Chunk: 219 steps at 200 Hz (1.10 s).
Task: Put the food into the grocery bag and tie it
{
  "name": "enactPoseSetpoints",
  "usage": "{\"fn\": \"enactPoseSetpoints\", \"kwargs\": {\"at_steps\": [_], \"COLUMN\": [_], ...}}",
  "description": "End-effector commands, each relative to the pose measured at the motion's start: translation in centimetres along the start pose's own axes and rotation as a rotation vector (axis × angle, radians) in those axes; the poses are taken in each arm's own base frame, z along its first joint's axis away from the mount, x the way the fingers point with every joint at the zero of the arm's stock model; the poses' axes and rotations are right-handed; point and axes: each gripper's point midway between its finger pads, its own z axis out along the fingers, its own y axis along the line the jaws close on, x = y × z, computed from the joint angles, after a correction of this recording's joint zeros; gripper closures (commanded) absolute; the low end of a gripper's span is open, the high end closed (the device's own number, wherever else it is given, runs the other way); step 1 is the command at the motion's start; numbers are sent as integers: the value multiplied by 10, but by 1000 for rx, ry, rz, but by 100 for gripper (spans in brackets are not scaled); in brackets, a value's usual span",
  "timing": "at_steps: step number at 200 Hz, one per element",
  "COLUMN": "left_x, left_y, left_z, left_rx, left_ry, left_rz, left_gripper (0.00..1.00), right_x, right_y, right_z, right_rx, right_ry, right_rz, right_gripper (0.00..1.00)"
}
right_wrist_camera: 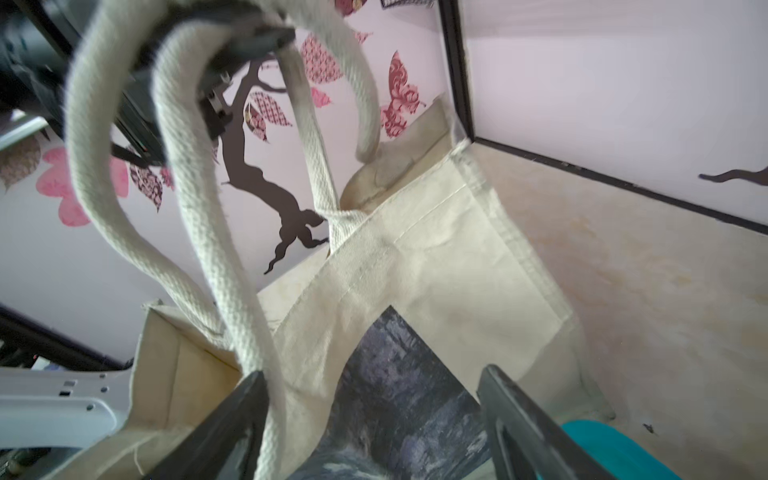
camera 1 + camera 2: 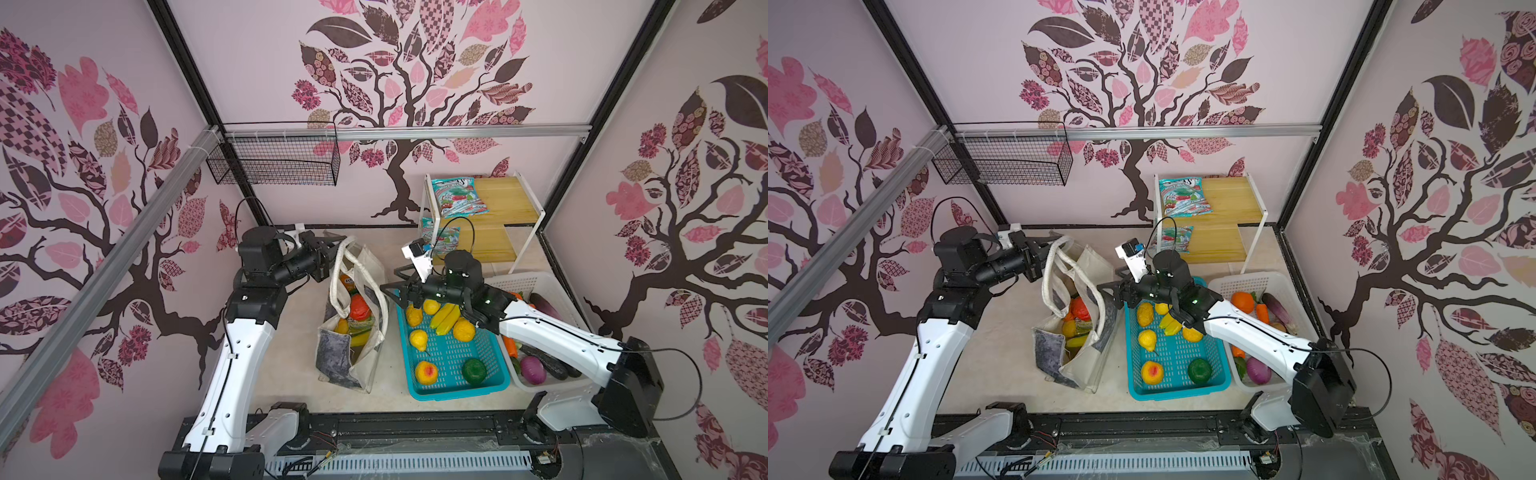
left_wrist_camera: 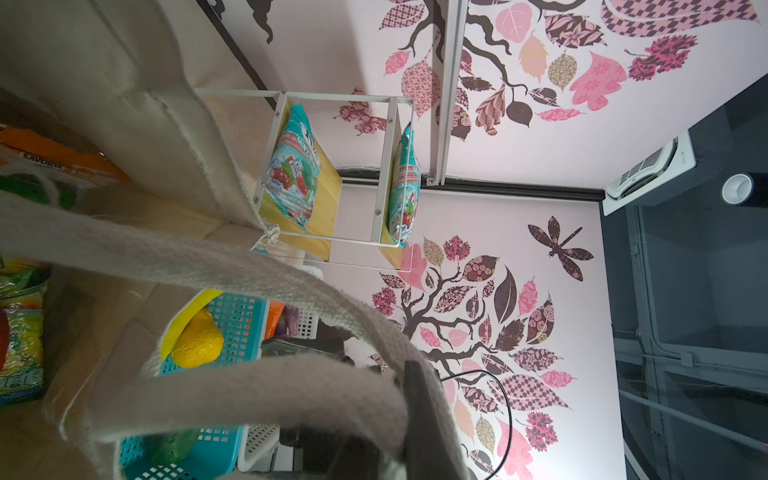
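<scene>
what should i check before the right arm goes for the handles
1. left gripper shut on both tote handles: ok
2. right gripper open: ok
3. strand inside the right gripper: cannot tell, one runs along its edge
4. food in the canvas tote, red vegetable and orange sweet packet showing: ok
5. tote standing, mouth open: ok
6. handles knotted: not ok, no knot
</scene>
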Motion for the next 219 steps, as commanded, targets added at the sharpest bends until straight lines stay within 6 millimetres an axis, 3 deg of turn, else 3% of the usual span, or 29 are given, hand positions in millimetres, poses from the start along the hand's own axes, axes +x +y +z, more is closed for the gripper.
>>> {"fn": "enactPoseSetpoints", "kwargs": {"at_steps": [1,29,33,40,58,83,148,184,219], "left_x": [12,17,18,18,16,14,8,7,6], "left_y": [-12,-22,-22,-22,-14,-14,-2,7,11], "left_z": [-6,-10,-10,-10,-10,-9,-8,-9,-14], "left_rx": [65,174,184,192,161,161,118,84,35], "left_ry": [47,83,88,93,79,69,31,18,8], "left_rz": [109,155,152,153,158,179,215,251,330], "left_gripper": [100,100,100,100,100,100,100,100,100], "right_x": [-7,-12,-12,-11,-14,-16,-34,-41,-46], "right_y": [21,39,40,40,45,69,124,124,128], "right_z": [12,16,16,16,13,11,32,52,64], "right_rx": [-139,-220,-220,-218,-237,-317,-510,-517,-532], "right_ry": [2,-16,-19,-21,-41,-127,-185,-188,-229], "right_rz": [-79,-106,-116,-126,-136,-202,-230,-216,-207], "right_gripper": [22,20,13,11,11,13,14,14,23]}}
